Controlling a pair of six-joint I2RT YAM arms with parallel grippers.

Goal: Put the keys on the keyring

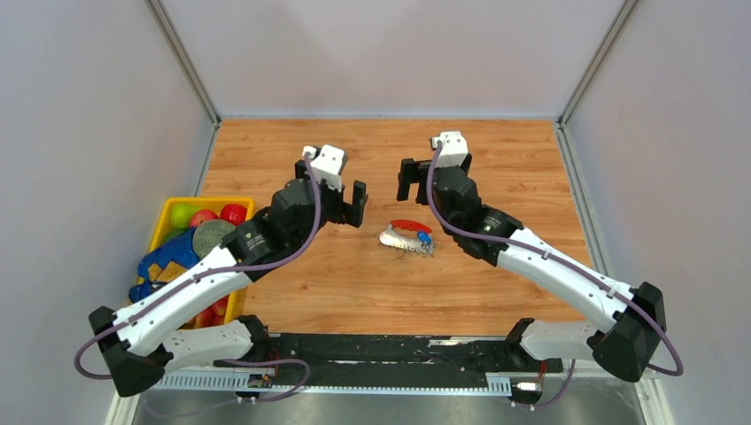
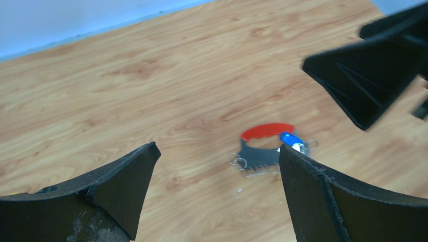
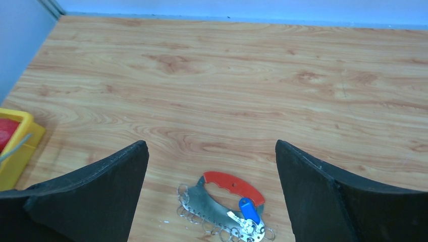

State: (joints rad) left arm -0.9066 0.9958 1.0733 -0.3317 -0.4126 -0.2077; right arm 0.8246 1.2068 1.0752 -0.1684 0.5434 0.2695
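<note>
The keyring [image 1: 403, 235] lies flat on the wooden table between the two arms: a red curved loop on a grey metal plate edged with small rings. It shows in the right wrist view [image 3: 214, 204] and the left wrist view [image 2: 262, 151]. The keys [image 3: 242, 222], small and silvery with a blue tag [image 3: 249, 210], lie on the plate's end; the tag shows from above [image 1: 424, 237] and in the left wrist view [image 2: 290, 139]. My left gripper [image 1: 354, 205] is open and empty, left of the keyring. My right gripper [image 1: 409, 181] is open and empty, behind it.
A yellow bin [image 1: 168, 212] of fruit and a blue object stands at the table's left edge; its corner shows in the right wrist view [image 3: 17, 148]. Grey walls enclose the table on three sides.
</note>
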